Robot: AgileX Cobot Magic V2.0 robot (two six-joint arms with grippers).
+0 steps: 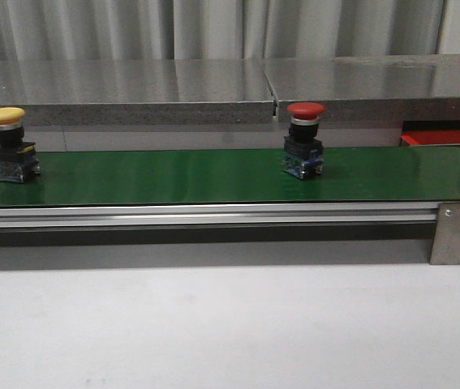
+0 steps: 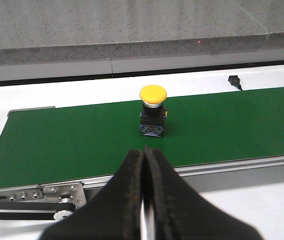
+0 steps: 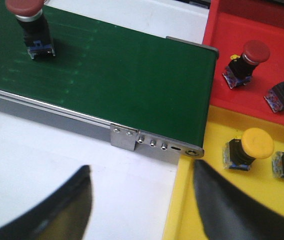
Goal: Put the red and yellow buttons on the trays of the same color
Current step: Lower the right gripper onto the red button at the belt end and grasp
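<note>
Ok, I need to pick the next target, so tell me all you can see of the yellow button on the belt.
The yellow button stands upright on the green belt, near its left end in the front view. A glossy domed yellow cap tops a silvery collar and a black body with a blue base. Nothing grips it; the shut left gripper points at it from this side of the belt.

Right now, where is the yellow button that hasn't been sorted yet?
In the front view the yellow button stands upright at the far left of the green belt, well left of the red button.
</note>
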